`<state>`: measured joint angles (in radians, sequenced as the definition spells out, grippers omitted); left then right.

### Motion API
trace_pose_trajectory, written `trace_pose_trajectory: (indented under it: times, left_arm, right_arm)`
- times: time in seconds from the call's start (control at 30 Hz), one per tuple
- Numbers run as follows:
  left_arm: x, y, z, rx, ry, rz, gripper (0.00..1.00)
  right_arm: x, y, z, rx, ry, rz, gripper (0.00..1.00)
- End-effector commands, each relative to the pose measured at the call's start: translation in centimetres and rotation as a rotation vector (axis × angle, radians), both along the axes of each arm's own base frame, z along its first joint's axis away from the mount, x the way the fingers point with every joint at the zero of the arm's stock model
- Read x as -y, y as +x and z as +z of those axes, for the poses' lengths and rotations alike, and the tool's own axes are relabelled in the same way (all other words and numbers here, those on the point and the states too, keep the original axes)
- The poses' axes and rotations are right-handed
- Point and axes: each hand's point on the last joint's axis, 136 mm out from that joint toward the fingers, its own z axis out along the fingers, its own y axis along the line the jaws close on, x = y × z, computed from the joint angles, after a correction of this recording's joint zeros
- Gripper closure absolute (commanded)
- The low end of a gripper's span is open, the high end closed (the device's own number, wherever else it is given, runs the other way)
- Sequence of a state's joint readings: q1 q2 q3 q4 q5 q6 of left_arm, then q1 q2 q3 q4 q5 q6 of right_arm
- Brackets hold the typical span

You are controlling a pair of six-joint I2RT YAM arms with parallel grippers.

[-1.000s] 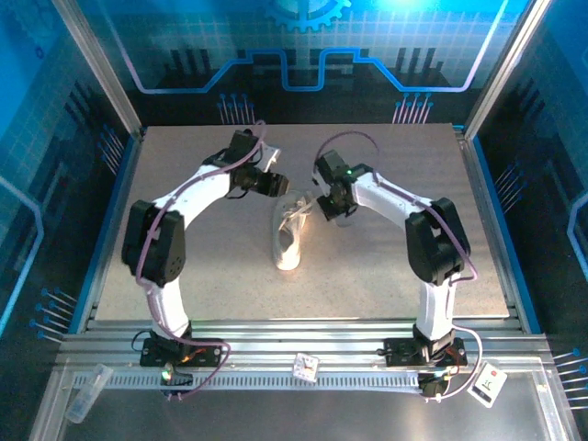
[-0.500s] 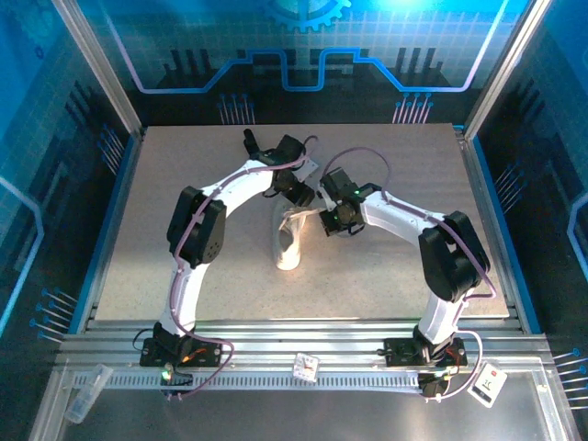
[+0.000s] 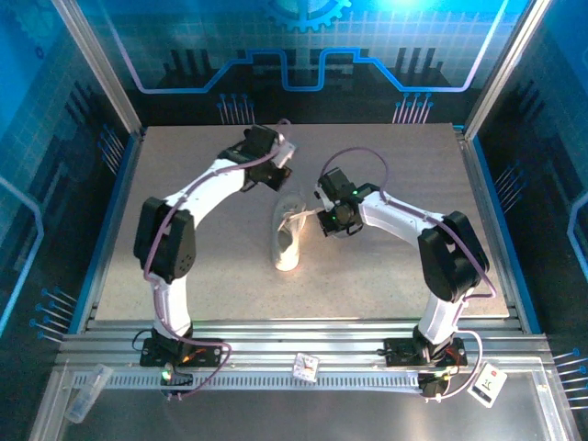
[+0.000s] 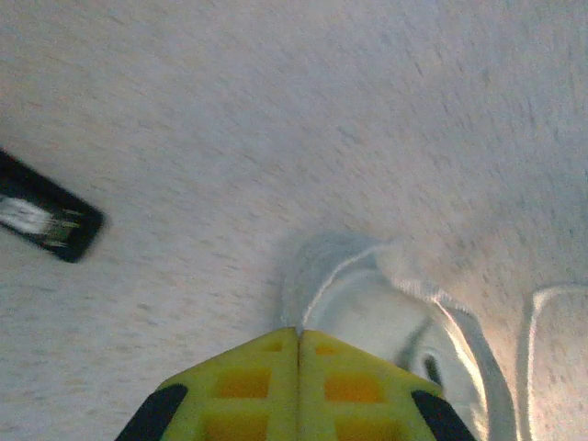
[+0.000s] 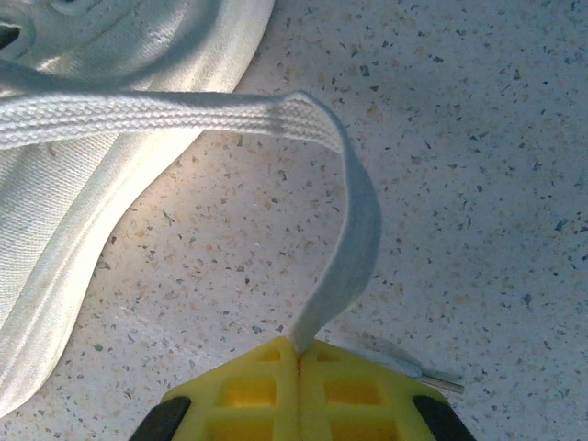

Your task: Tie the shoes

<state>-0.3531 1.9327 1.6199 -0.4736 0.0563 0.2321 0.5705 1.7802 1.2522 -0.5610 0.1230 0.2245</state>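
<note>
The small white sneaker (image 3: 288,237) lies mid-table, toe towards the arms. My left gripper (image 3: 279,175) hovers just beyond its heel. In the left wrist view its yellow fingertips (image 4: 299,333) are pressed together. My right gripper (image 3: 322,219) is at the shoe's right side. Its jaws (image 5: 299,349) are shut on a flat lace (image 5: 354,230), which arcs up and left across the sneaker (image 5: 64,202). That lace's tip (image 5: 439,378) pokes out beside the fingers.
A small black bar-shaped object (image 4: 46,216) lies on the speckled tabletop (image 3: 202,266) left of the shoe's heel, close to the left gripper. The table's raised metal frame (image 3: 487,220) bounds it on the right.
The left gripper closed its jaws and pulled back-left from over the heel. The right gripper shifted slightly towards the front a second ago and has since held still.
</note>
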Motion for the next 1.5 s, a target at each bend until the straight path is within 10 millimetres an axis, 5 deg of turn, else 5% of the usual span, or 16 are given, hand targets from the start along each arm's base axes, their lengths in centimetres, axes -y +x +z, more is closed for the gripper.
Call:
trace_pose_trajectory:
  times: [0.0,0.2,0.3,0.4,0.7,0.77,0.9,1.03,1.13,1.27,1.37,1.47]
  left_arm:
    - [-2.7,0.9,1.2,0.008,-0.105,0.08,1.0]
    - [-8.3,3.5,2.5,0.03,-0.217,0.227,1.0]
    - [-9.5,4.5,3.2,0.058,-0.241,0.235,1.0]
    - [-7.8,5.0,2.8,0.033,-0.248,0.154,1.0]
    - [1.0,4.1,-2.7,-0.085,-0.149,-0.075,1.0]
    - [2.1,4.0,-3.2,-0.097,-0.151,-0.099,0.94]
    - [2.0,4.2,-3.5,-0.108,-0.146,-0.074,0.53]
    - [-0.1,4.4,-0.8,-0.102,-0.231,0.011,0.35]
    - [-2.1,3.9,1.3,-0.118,-0.36,0.103,0.31]
    - [-4.5,1.7,1.4,-0.17,-0.463,0.218,0.31]
    - [-6.3,-0.8,0.8,-0.198,-0.493,0.292,0.31]
    - [-8.0,-3.6,-0.5,-0.224,-0.515,0.368,0.31]
  right_arm:
    - [-0.1,0.7,0.0,-0.008,-0.009,0.003,1.0]
    - [-0.5,1.2,-0.3,-0.029,-0.013,-0.001,1.0]
    - [-0.6,1.7,-0.4,-0.036,-0.026,-0.007,1.0]
    - [-0.7,2.3,-0.6,-0.043,-0.039,-0.012,1.0]
    - [-1.0,4.1,-0.1,0.012,-0.083,0.014,1.0]
    - [-0.5,4.5,0.2,0.024,-0.119,0.02,1.0]
    - [0.6,5.5,0.7,0.047,-0.211,0.047,1.0]
    - [0.5,7.6,2.0,0.085,-0.284,0.131,1.0]
    - [-0.9,9.5,2.9,0.115,-0.331,0.256,0.97]
    - [-4.4,12.5,4.6,0.196,-0.422,0.455,0.96]
    - [-9.2,13.1,4.7,0.249,-0.462,0.644,0.95]
    - [-14.7,11.6,4.0,0.315,-0.489,0.835,0.84]
